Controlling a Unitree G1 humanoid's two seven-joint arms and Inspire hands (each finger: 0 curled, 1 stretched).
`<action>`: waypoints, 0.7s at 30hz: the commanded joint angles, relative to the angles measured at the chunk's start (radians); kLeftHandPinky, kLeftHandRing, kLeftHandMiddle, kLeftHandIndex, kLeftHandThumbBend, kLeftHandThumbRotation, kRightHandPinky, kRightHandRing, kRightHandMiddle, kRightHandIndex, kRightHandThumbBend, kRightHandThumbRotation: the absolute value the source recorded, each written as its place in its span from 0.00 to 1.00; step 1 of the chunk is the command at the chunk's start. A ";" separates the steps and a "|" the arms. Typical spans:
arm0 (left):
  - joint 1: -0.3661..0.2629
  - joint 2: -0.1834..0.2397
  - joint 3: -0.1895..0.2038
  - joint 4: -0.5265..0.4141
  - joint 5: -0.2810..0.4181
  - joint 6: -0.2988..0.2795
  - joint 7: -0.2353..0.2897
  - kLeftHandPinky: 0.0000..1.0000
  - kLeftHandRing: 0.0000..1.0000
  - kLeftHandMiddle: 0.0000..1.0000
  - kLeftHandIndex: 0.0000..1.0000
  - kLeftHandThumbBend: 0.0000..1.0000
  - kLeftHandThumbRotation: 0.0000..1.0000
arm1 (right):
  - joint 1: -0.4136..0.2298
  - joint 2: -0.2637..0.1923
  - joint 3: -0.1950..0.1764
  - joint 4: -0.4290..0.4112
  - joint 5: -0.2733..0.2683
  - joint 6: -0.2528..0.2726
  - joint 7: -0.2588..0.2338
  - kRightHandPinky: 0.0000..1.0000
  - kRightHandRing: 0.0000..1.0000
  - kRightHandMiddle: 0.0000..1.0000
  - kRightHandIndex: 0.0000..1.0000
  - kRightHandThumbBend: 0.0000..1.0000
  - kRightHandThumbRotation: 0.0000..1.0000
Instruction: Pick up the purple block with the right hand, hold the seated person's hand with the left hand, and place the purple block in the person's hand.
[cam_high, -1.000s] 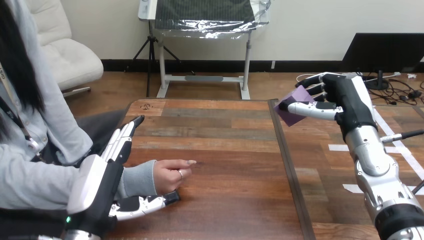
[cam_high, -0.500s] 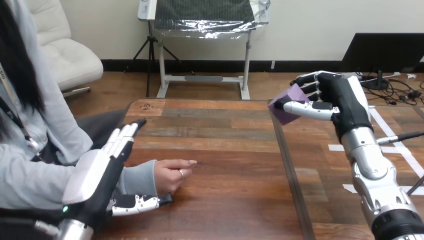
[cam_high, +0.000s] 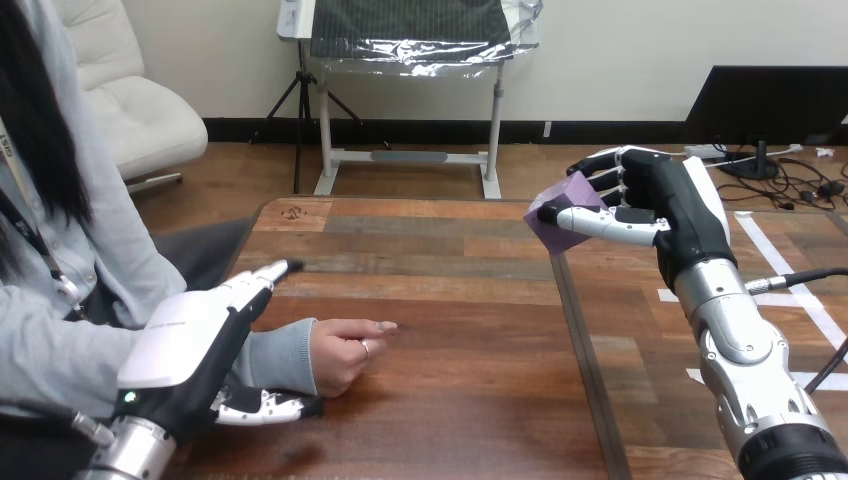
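**Q:** Where is the purple block (cam_high: 556, 216)?
**A:** It is pinched between the thumb and curled fingers of the right hand (cam_high: 668, 205), held up above the desk (cam_high: 450, 290).
**Q:** And the left hand (cam_high: 185, 345)?
**A:** It is spread, fingers straight. The person's wrist (cam_high: 280, 357) lies between its fingers and thumb. The person's hand (cam_high: 343, 352) rests on the desk just ahead of its palm.

The table (cam_high: 450, 290) is built of grained wooden planks with a low sheen. The purple block (cam_high: 556, 218) is seen as smooth and matt. The left hand (cam_high: 188, 338) and right hand (cam_high: 665, 202) are clad in smooth white shells over matt black parts; the right forearm (cam_high: 735, 335) is finished in silvery metal. The person's sleeve (cam_high: 280, 355) is made of cloth.
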 joint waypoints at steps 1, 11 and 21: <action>-0.098 0.052 -0.050 0.037 0.033 0.031 0.039 0.83 0.87 0.85 0.87 1.00 0.29 | -0.036 0.006 -0.025 -0.010 0.019 -0.058 0.009 0.34 0.40 0.48 0.50 0.72 0.00; -0.158 0.092 -0.119 0.104 0.061 0.066 0.057 0.75 0.80 0.79 0.81 1.00 0.24 | -0.027 0.014 -0.037 -0.005 0.037 -0.072 0.037 0.34 0.40 0.47 0.49 0.73 0.00; -0.215 0.120 -0.184 0.168 0.084 0.083 0.072 0.66 0.72 0.73 0.76 1.00 0.19 | -0.019 0.019 -0.044 0.005 0.043 -0.086 0.054 0.35 0.40 0.48 0.49 0.74 0.00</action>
